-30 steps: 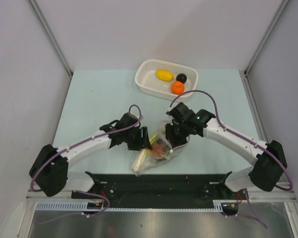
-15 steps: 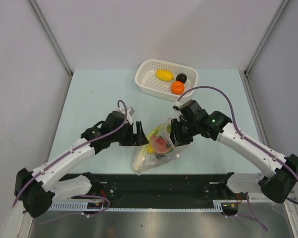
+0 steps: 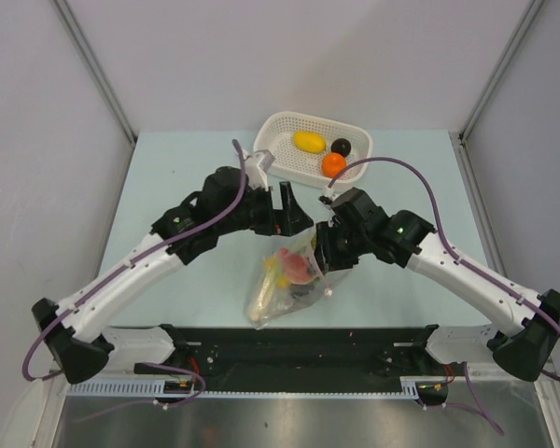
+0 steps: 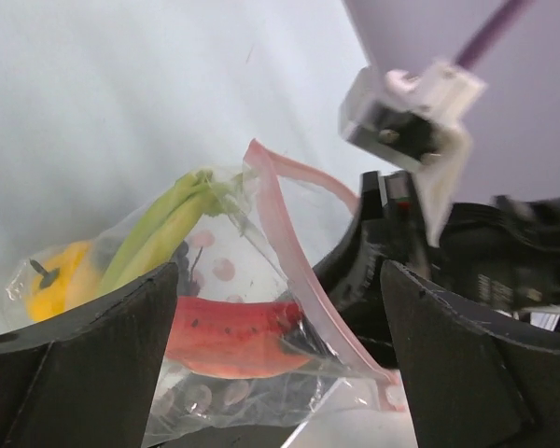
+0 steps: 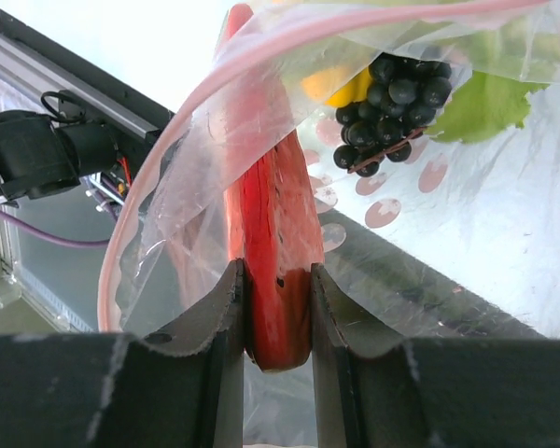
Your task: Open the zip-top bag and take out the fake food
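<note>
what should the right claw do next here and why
Probably pull the red piece out through the zip-top bag's open mouth and up toward the basket, where a lemon already lies. The right claw is shut on that piece, the bag's pink strip gapes around it, and the left claw hangs open off the bag.

A white perforated plastic basket (image 3: 310, 117) sat at the far edge of the pale green tabletop (image 3: 429, 177), a little right of centre and turned slightly askew. A black base plate (image 3: 299, 350) ran along the near edge, with a brushed metal sheet (image 3: 289, 425) in front of it. Grey wall panels (image 3: 289, 56) enclosed the tabletop's other three sides.
</note>
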